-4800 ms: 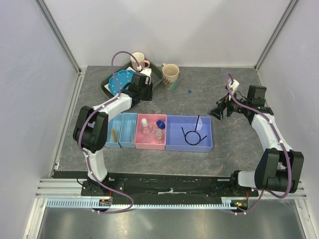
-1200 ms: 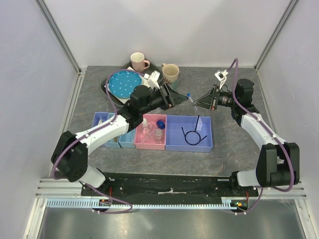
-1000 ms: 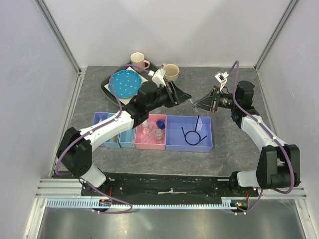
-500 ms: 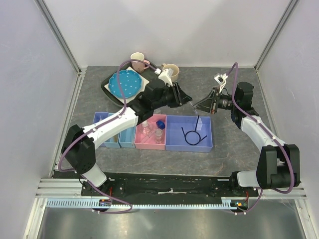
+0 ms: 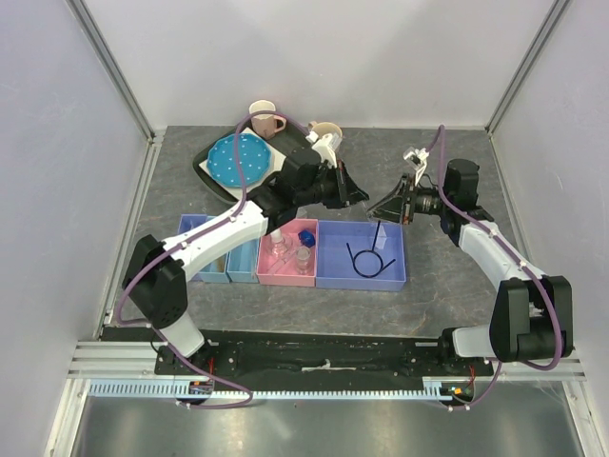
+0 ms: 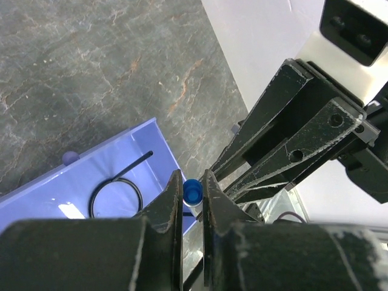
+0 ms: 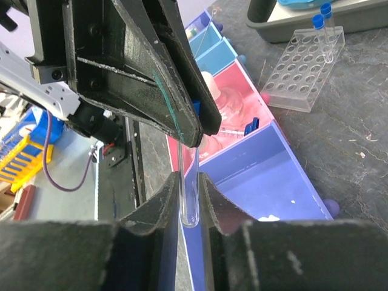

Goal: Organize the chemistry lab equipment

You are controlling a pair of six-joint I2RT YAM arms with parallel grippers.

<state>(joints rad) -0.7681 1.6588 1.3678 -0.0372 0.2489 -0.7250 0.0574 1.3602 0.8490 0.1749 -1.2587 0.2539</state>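
A clear test tube with a blue cap (image 6: 192,193) hangs in the air between my two grippers, above the purple bin (image 5: 328,282). My left gripper (image 6: 192,195) is shut on its capped end. My right gripper (image 7: 190,209) still has its fingers closed round the tube's rounded glass end (image 7: 188,194). In the top view the two grippers meet tip to tip, left gripper (image 5: 359,198) and right gripper (image 5: 375,206). A thin black looped wire (image 5: 366,262) lies in the purple bin. Small clear bottles (image 5: 303,255) and a blue cap-like piece (image 5: 306,235) sit in the pink bin (image 5: 285,280).
Two light blue bins (image 5: 195,228) stand left of the pink one. A clear welled rack (image 7: 300,76) with two blue-capped tubes (image 7: 321,24) lies near a dark tray. The blue dotted plate (image 5: 238,162) and a pink mug (image 5: 265,119) sit at the back left.
My left arm has reached right to the tube and its jaws have closed on the blue-capped end. My right arm has moved left and closed round the glass end.
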